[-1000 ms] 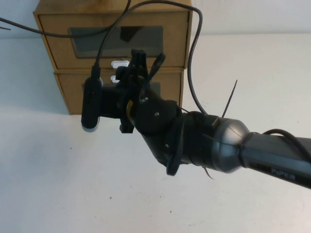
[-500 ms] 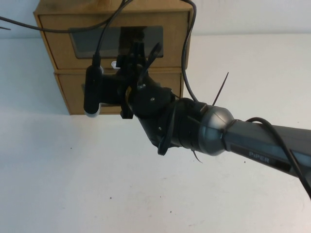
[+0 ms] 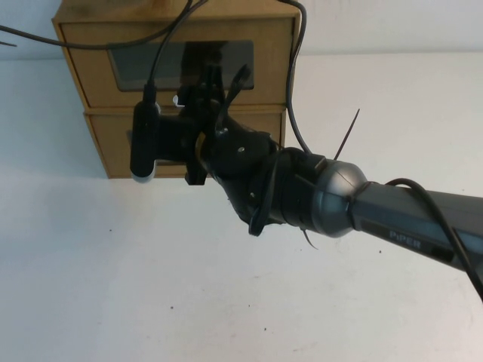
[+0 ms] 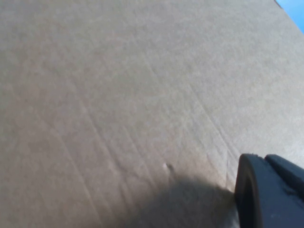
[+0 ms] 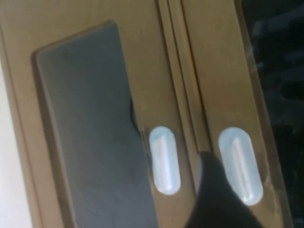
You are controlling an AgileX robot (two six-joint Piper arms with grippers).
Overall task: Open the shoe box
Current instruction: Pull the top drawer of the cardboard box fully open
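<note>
We are viewing two cardboard shoe boxes (image 3: 83,68) sitting stacked at far left of white table (image 3: 113,286), both fronts lying flush and shut. Right gripper (image 3: 205,90) is hovering just before box fronts, near seam between them, beside two white handles (image 5: 164,160); we are unable to tell whether it is released or clenched. Left gripper (image 4: 268,190) is hanging close to plain cardboard face; we are unable to tell its state either.

I count 2 boxes: upper box (image 3: 90,60) and lower box (image 3: 106,143). I see 2 windows (image 5: 90,133) (image 5: 273,71) and 2 handles (image 5: 164,160) (image 5: 240,165). There are 2 grippers: right gripper (image 3: 213,84) at the boxes' front, left gripper (image 4: 270,194) against cardboard.
</note>
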